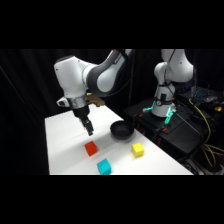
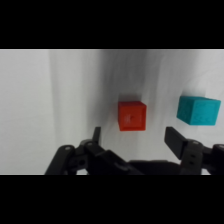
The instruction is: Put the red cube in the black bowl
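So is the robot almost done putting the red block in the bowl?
Not yet. The red cube sits on the table, and the black bowl has no cube in it. The open pincer hangs above the cube, lined up. Grabbing, carrying and dropping are all left.

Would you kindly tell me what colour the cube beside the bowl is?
Yellow: the cube right of the black bowl, clearest in the side view.

Spread fingers flank red cube; cyan cube beside.
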Controlling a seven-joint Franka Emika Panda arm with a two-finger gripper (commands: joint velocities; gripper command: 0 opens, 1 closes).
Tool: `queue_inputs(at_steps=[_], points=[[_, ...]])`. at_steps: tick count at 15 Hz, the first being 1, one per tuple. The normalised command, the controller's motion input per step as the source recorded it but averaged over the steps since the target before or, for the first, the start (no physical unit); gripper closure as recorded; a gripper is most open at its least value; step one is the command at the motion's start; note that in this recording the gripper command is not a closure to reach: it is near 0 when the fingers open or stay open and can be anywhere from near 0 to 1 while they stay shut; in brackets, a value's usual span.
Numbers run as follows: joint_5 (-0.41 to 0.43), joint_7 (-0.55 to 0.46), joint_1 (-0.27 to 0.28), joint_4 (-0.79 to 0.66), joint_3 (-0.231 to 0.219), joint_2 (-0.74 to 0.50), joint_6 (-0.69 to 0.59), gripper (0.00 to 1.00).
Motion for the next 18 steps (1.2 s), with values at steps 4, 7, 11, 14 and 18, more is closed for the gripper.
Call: queue_inputs(at_steps=[4, 7, 11, 14, 18], points=[[0.096, -0.09, -0.051, 0.12, 0.081, 0.17, 0.18, 0.0], [0.136, -0.12, -0.071, 0.09, 0.098, 0.16, 0.25, 0.0], [0.148, -0.13, -0.086, 0.08, 0.106, 0.14, 0.24, 0.0], [0.137, -0.16, -0.12, 0.14, 0.102, 0.19, 0.21, 0.0], [0.075, -0.14, -0.094, 0.21, 0.07, 0.2, 0.15, 0.0]])
